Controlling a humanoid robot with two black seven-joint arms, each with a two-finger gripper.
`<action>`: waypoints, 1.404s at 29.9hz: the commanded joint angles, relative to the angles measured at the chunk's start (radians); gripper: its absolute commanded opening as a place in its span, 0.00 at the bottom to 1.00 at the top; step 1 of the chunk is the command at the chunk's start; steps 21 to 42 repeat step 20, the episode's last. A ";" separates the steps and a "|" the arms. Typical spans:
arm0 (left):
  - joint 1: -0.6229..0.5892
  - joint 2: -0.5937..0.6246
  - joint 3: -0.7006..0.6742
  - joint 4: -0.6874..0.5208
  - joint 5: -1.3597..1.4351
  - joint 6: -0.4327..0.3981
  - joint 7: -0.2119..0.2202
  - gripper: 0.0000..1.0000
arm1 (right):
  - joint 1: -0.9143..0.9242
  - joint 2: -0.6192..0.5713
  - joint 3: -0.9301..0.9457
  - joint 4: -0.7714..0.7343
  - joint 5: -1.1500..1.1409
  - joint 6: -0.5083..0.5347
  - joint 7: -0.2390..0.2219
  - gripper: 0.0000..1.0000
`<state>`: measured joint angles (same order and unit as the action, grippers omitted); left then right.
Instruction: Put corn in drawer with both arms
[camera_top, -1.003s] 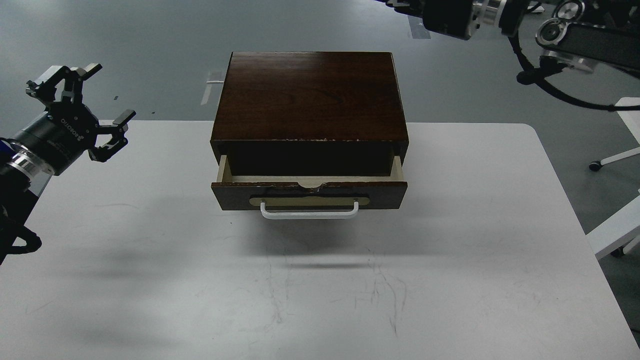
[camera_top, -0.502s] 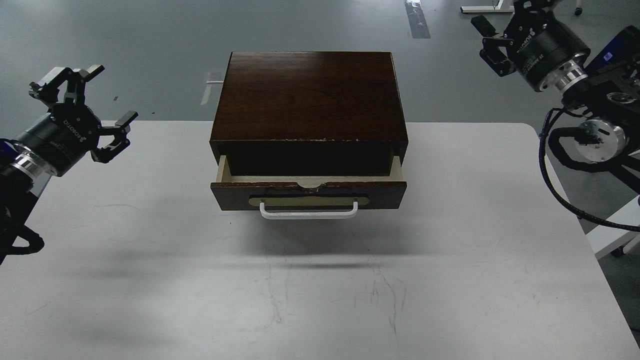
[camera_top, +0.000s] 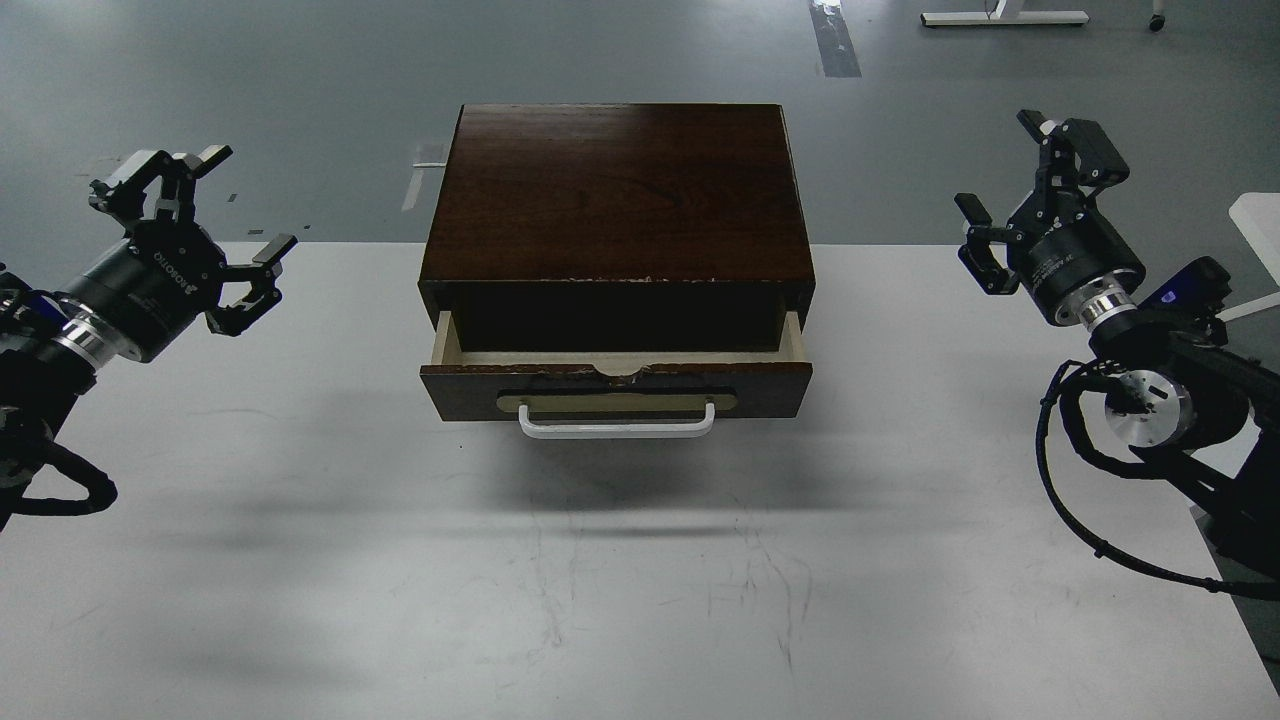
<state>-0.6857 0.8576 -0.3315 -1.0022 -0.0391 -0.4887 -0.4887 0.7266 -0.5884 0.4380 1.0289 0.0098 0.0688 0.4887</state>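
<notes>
drawer ajar, both grippers empty and spread

head view: a dark brown box (camera_top: 618, 190) stands at the far middle of a white table (camera_top: 640, 560). its drawer (camera_top: 616, 385) is pulled out a short way, showing pale side walls and a strip of pale inside; most of the inside is dark or hidden under the box top. a brass plate and a white handle (camera_top: 617, 424) sit on the drawer front. corn: none to be seen on the table, in the drawer's visible strip, or in either gripper.

left gripper (camera_top: 222, 206): held above the table's far left edge, well apart from the box, jaws wide, nothing between them; white lettering on its body.

right gripper (camera_top: 1008, 170): held above the table's far right edge, well apart from the box, jaws wide, nothing between them; a silver wrist ring and looped black cable (camera_top: 1090, 520) lie behind it
</notes>
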 joint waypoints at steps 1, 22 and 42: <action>0.000 -0.005 0.000 0.001 0.001 0.000 0.000 0.98 | -0.012 0.013 -0.001 -0.009 -0.002 0.000 0.000 1.00; 0.002 -0.008 0.000 0.001 0.002 0.000 0.000 0.98 | -0.045 0.090 0.001 -0.047 -0.002 0.000 0.000 1.00; 0.002 -0.008 0.000 0.001 0.002 0.000 0.000 0.98 | -0.045 0.090 0.001 -0.047 -0.002 0.000 0.000 1.00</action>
